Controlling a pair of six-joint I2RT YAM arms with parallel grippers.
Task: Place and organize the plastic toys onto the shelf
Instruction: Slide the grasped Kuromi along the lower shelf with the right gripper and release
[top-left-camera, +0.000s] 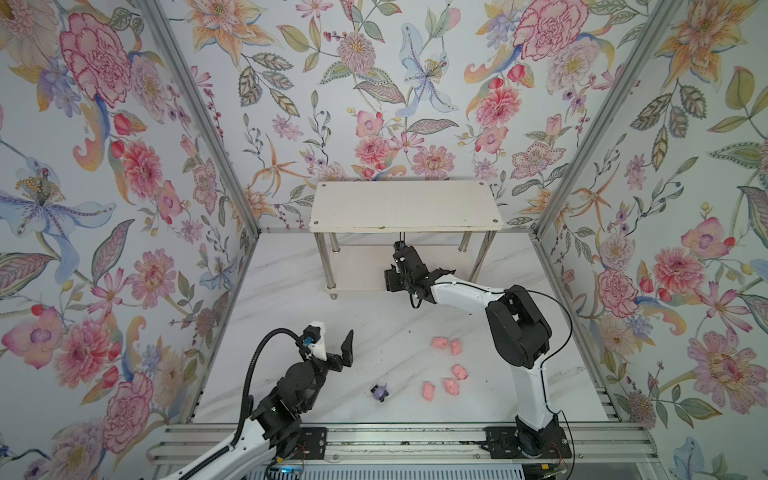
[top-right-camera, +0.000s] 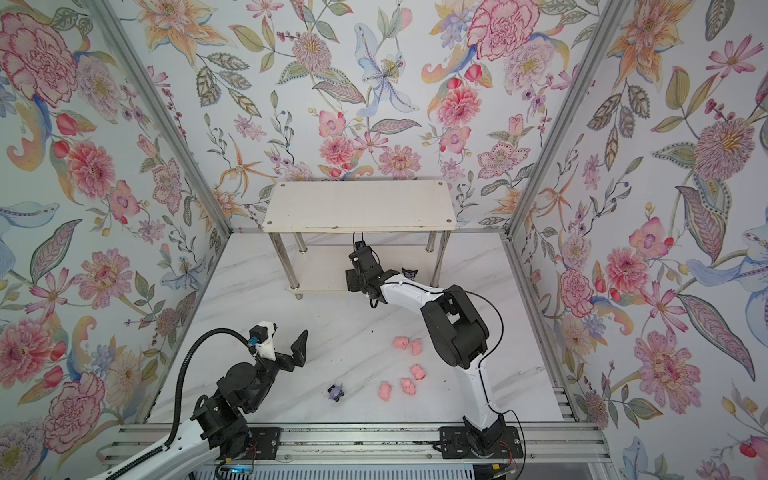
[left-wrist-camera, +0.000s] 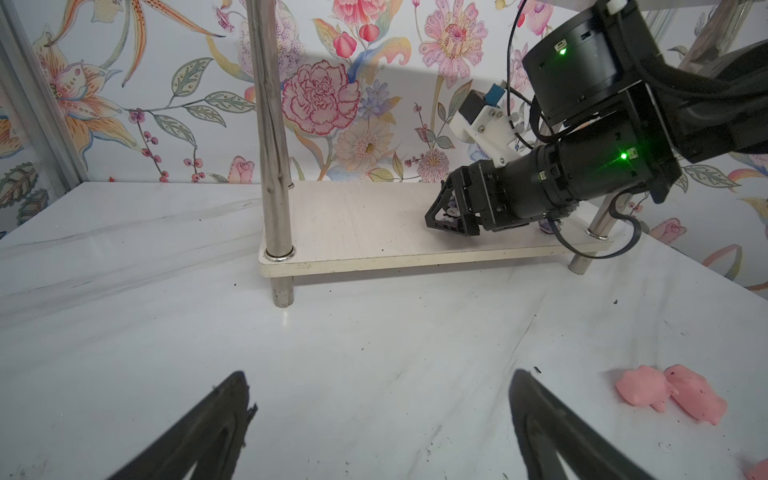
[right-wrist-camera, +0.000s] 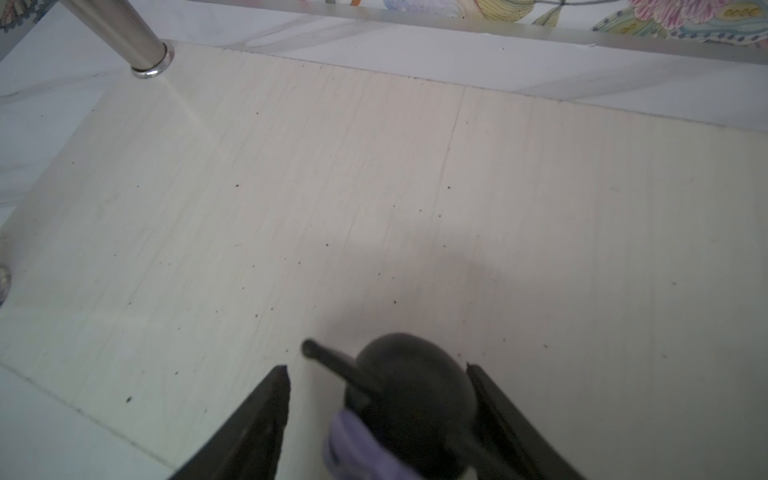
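I am working over the marbled counter (top-left-camera: 291, 316), where the two-tier shelf (top-left-camera: 399, 205) is standing by the back wall. My right claw (right-wrist-camera: 376, 370) is sitting low over the shelf's lower board (right-wrist-camera: 374, 187), jaws parted around a purple-and-black figurine (right-wrist-camera: 411, 386) that is resting there; one finger is clear of it, the other just beside or touching (I cannot tell which). My left claw (left-wrist-camera: 379, 374) is hovering wide open and empty above the counter. Five pink pigs (top-left-camera: 439, 343) and another purple figurine (top-left-camera: 379, 392) are lying on the counter; a third figurine (top-right-camera: 409, 273) is standing on the lower board. I am judging these toys light, hard and slick, so I am meaning to pinch low across the body, gently.
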